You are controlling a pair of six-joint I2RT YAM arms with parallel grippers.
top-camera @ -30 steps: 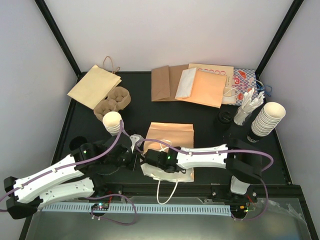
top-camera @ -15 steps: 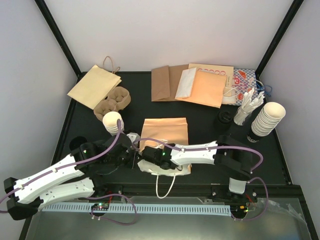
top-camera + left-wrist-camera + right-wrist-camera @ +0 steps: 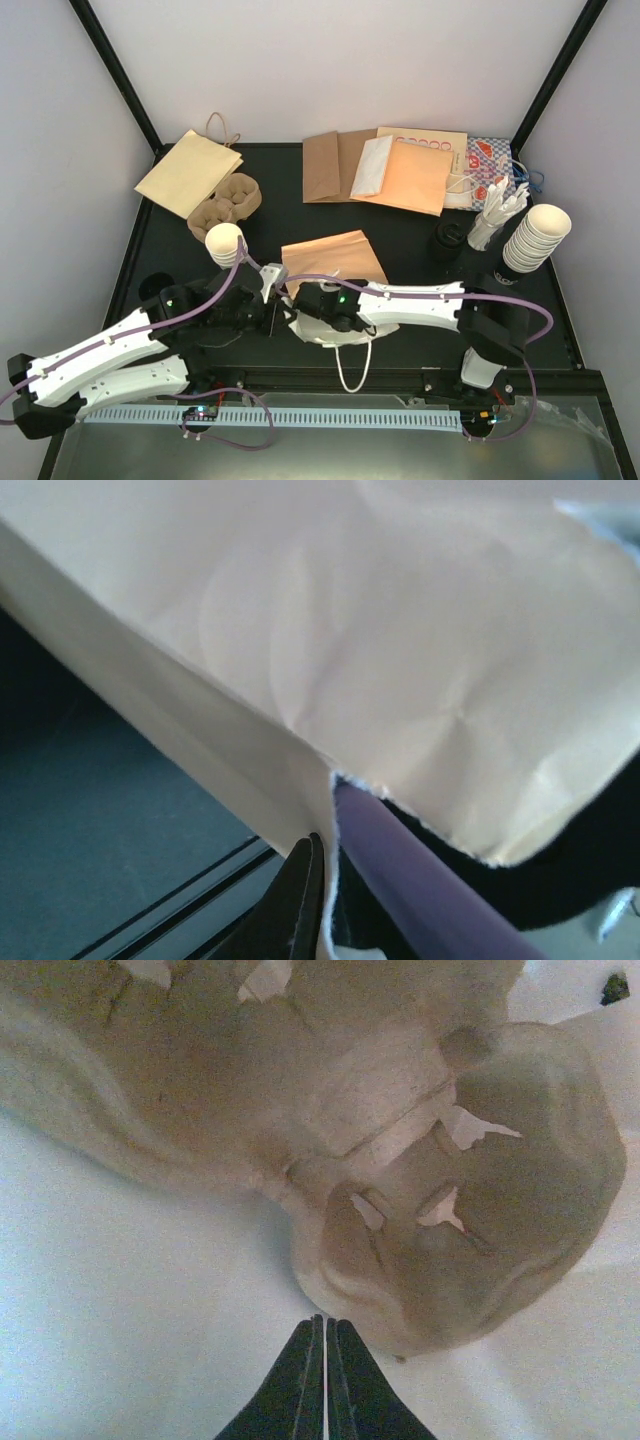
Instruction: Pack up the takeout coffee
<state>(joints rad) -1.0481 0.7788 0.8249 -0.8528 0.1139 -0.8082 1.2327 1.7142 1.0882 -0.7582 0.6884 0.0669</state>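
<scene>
Though the orange bag (image 3: 335, 260) hides them overhead, right jaws are clenched; left jaws pinch it.

Black table (image 3: 400, 225), dark surface. Orange paper bag (image 3: 335, 262) is taken as landmark at the middle; whether it lies flat cannot be told. Far-left of it a tan handled bag (image 3: 188, 172) and a pulp cup carrier (image 3: 225, 205) are laid, touching. Just left, a cup stack (image 3: 225, 243) is seen. Beyond it, flat bags (image 3: 385, 168) are overlapped in a row. To its right, a small dark round object (image 3: 447, 238), a holder of white pieces (image 3: 495, 215) and a leaning cup stack (image 3: 535, 238) are grouped.
</scene>
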